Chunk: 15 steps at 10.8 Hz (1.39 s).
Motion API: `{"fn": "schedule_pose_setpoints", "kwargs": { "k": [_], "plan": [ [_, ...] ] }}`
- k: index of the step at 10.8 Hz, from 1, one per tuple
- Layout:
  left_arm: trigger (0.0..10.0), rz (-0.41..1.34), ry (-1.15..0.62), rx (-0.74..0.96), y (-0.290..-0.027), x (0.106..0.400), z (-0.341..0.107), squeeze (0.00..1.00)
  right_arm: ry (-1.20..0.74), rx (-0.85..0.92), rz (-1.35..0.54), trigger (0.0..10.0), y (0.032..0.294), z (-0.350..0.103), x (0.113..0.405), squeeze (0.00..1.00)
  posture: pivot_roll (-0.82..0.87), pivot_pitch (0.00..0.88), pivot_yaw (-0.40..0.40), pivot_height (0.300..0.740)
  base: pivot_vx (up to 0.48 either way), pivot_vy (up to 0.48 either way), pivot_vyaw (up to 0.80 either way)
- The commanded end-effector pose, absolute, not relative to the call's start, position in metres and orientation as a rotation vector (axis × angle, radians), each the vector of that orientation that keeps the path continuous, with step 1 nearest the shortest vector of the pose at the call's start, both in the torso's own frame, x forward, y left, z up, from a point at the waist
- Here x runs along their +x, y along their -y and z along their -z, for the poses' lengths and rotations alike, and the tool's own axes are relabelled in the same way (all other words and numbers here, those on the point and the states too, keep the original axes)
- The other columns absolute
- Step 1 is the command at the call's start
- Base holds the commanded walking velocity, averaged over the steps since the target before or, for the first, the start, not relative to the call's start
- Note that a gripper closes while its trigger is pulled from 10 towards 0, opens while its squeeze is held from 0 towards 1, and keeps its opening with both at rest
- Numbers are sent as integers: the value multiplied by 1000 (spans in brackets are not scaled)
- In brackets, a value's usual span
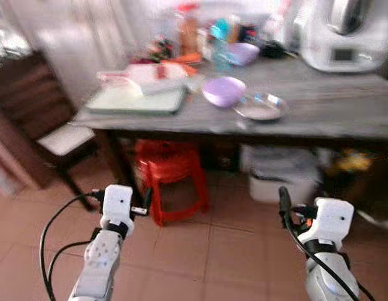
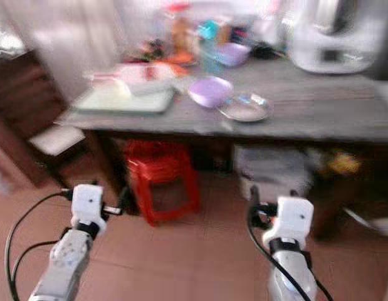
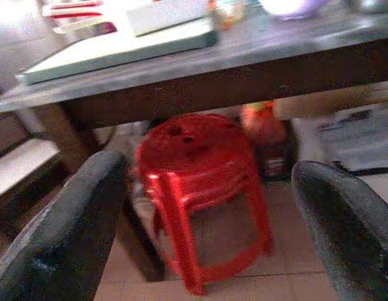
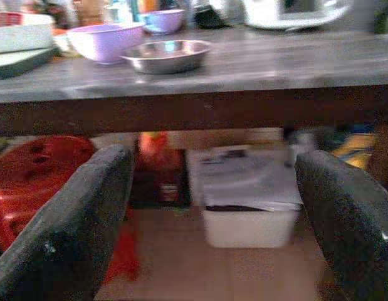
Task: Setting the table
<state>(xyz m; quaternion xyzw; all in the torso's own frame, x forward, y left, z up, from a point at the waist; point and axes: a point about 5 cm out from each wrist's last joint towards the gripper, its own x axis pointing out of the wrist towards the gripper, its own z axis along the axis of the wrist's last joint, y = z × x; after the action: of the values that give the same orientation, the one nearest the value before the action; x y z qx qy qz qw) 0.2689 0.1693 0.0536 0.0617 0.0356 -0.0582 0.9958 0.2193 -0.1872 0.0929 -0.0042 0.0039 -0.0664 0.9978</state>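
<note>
The shallow round stainless-steel dish (image 1: 261,107) sat near the front edge of the grey wooden table (image 1: 331,113), and touching or just beside it at about ten o'clock was the lilac plastic bowl (image 1: 224,91), upright and apparently empty; a second lilac bowl (image 1: 244,52) stood farther back at twelve o'clock among blurred bottles and jars too smeared to identify. Both the dish and the near bowl looked light, rigid and smooth-rimmed, so they would probably need a pinch on the rim. At nine o'clock from the bowl lay a pale green rectangular tray (image 1: 136,100) with white containers on it, and at two o'clock stood a large white kitchen appliance (image 1: 344,37). Judging from this, the setting had barely started: nothing was laid out as places, the dishes clustered together, and the robot was short of the table. Below the tabletop were a stack of red plastic stools (image 1: 172,179) and a white plastic box (image 1: 278,182) on the terracotta tile floor. The left gripper (image 3: 200,251) and the right gripper (image 4: 212,238) hung low before the table, each with its fingers spread wide and holding nothing.
</note>
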Motion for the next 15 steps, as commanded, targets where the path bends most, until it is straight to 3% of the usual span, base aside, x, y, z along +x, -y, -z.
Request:
{"fn": "schedule_pose_setpoints", "kwargs": {
  "k": [1,3,7,12,15],
  "plan": [
    [10000,84,-87,140,-183,261,-48,0,21,-19,105,10000,178,-97,216,0,24,0,86,740,0,0,0],
    [10000,93,-107,157,-186,252,-40,0,19,-37,105,10000,177,-95,211,0,25,0,91,740,0,0,0],
    [10000,152,-52,161,-172,261,-51,0,38,-34,121,10000,182,-100,216,0,20,0,93,740,0,0,0],
    [10000,193,-48,136,-161,265,-53,0,38,-39,120,10000,183,-103,219,0,8,0,97,740,0,0,-398],
    [10000,197,-52,134,-161,266,-53,0,43,-35,117,10000,180,-103,220,0,9,0,100,740,0,-263,0]
  ]
}}
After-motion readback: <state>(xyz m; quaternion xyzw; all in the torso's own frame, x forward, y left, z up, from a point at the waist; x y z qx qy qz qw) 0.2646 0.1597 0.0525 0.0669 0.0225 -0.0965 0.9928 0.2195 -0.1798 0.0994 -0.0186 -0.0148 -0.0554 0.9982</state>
